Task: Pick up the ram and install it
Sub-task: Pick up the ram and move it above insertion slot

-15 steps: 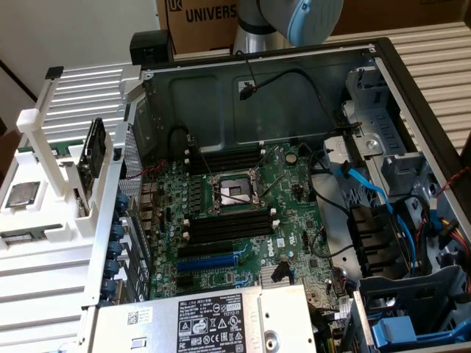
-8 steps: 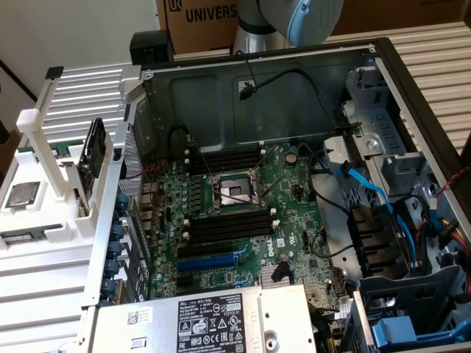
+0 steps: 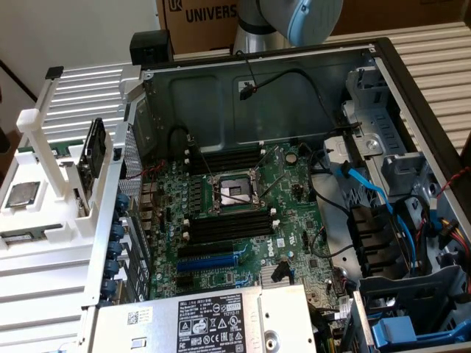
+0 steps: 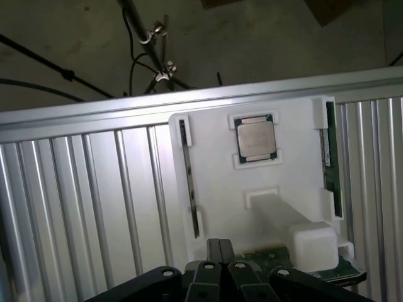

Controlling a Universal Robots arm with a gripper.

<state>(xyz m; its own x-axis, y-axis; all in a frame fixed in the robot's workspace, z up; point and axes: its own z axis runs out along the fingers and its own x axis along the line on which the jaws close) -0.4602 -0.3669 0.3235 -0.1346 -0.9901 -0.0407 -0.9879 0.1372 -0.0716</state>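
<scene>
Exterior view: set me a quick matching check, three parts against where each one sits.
Parts:
1 processor chip
2 blue cable
3 processor socket

Places:
A middle of the motherboard
B on the white holder, the exterior view's left
C inside the case, toward the exterior view's right

Pairs: 1-B, 2-C, 3-A
</scene>
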